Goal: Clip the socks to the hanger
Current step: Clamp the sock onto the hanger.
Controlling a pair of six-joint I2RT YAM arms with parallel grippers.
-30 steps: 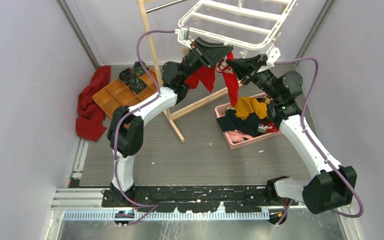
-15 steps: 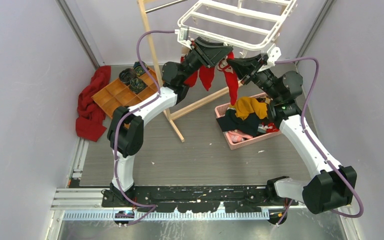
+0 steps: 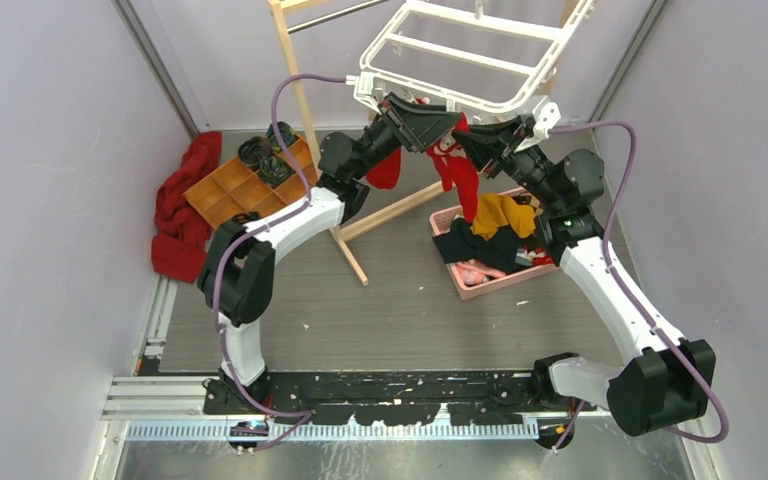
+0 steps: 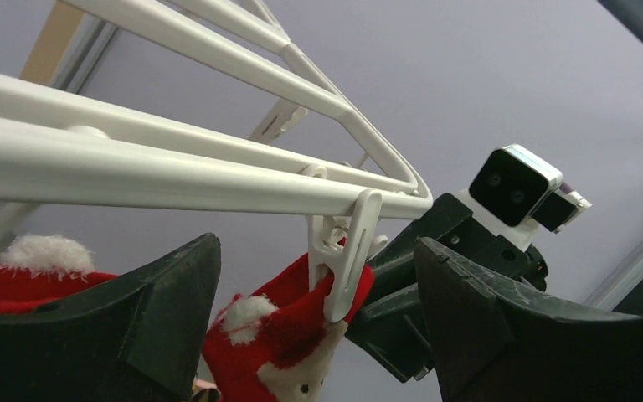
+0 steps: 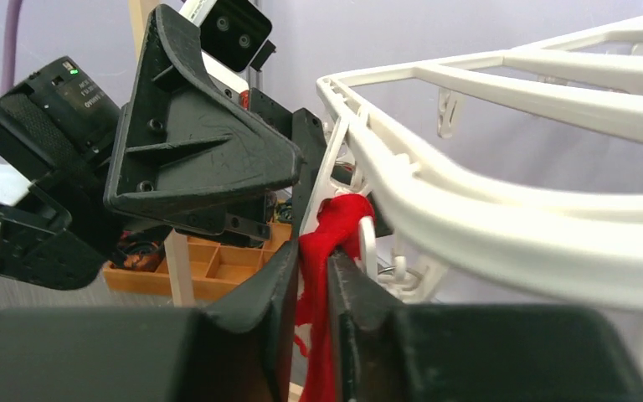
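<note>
Two pincers, both up at 12 o'clock under the one hanger [image 4: 176, 188]. Left pincer [image 4: 316, 251]: jaws spread wide, gripping nothing, one finger to each side of a clip [image 4: 350, 251]. Right pincer [image 5: 313, 253]: jaws almost together, pinching the clipped sock [image 4: 289, 322], which hangs from that clip on the hanger's near rail. Two socks counted; the second sock [image 4: 25, 280] hangs just at 9 o'clock of the first. One basket [image 3: 500, 284] of garments at 3 o'clock. One wooden rack [image 3: 400, 207] and one tray [image 3: 222, 195] at 10 o'clock. One dark red cloth [image 3: 180, 215] at 9. Your room: bare tabletop [image 3: 400, 320] at 6 o'clock; walls [image 3: 50, 250] stand close at 9 and 3.
</note>
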